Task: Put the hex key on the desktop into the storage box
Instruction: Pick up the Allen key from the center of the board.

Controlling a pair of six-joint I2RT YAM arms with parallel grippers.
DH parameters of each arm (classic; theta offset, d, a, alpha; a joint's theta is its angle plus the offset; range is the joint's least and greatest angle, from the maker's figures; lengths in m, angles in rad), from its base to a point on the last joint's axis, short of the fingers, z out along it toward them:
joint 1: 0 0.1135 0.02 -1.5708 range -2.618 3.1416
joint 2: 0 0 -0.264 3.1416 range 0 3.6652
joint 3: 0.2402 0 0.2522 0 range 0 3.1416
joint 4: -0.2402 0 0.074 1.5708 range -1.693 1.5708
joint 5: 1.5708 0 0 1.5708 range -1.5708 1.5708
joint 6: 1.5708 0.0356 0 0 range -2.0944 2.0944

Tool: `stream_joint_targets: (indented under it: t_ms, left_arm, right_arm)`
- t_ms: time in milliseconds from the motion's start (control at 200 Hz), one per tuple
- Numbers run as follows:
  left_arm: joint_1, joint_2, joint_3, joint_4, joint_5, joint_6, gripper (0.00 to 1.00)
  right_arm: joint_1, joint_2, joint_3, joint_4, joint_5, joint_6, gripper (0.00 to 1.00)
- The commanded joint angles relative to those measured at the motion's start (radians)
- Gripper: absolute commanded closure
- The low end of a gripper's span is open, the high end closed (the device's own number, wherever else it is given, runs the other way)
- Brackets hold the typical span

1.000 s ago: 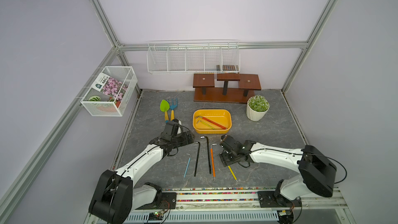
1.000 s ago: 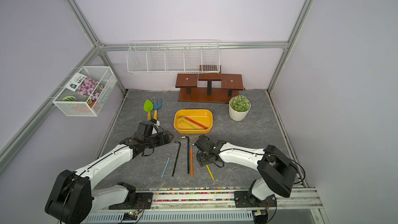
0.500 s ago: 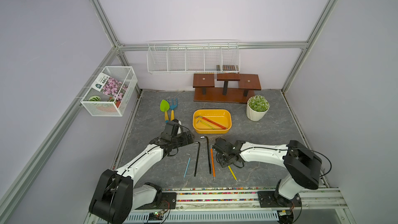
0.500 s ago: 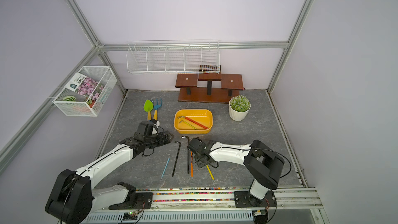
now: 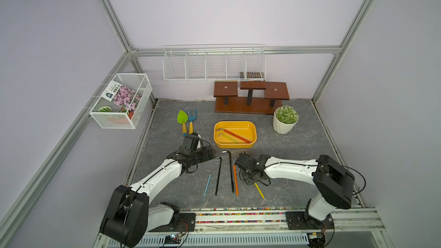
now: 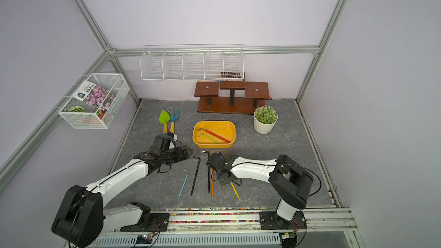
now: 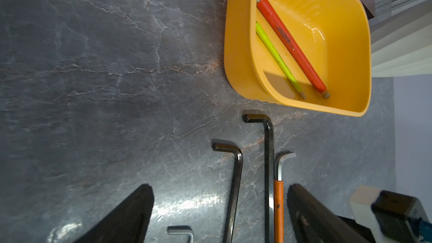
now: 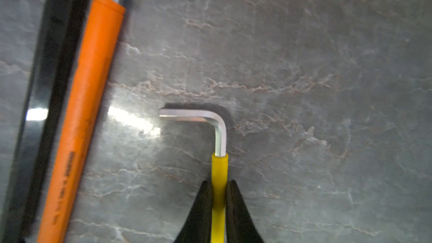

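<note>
Nearest me, the right wrist view gives what neither top view can: my right pincer (image 8: 219, 182) is clamped on the yellow sleeve of the yellow hex key (image 8: 219, 167). The key's bare bend (pointing toward the orange hex key (image 8: 86, 104)) sits low against the counter (image 8: 327, 90). In both top views the wrist hides that grip. Further out, the left wrist view shows my left pincer (image 7: 219, 188) spread wide and holding nothing, above a black hex key (image 7: 236, 183). Beyond sits the storage box (image 5: 235, 122), holding a red key (image 5: 235, 135) and a green key (image 5: 228, 137).
</note>
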Motion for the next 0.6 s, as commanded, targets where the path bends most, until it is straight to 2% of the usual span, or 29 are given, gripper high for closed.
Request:
stream_joint_targets:
  t_ms: [0, 365, 595]
  left_arm:
    - [-0.003, -0.02, 0.016, -0.002, 0.0, -0.005, 0.06]
    - [-0.003, -0.035, 0.026, -0.009, 0.009, 0.0, 0.06]
    - [-0.003, -0.037, 0.025, -0.009, 0.014, -0.001, 0.06]
  right_arm:
    - [0.004, -0.009, 0.03, -0.062, 0.052, -0.022, 0.89]
    - [-0.002, -0.086, 0.09, -0.081, 0.111, -0.087, 0.92]
    - [-0.042, -0.133, 0.121, -0.072, 0.085, -0.161, 0.92]
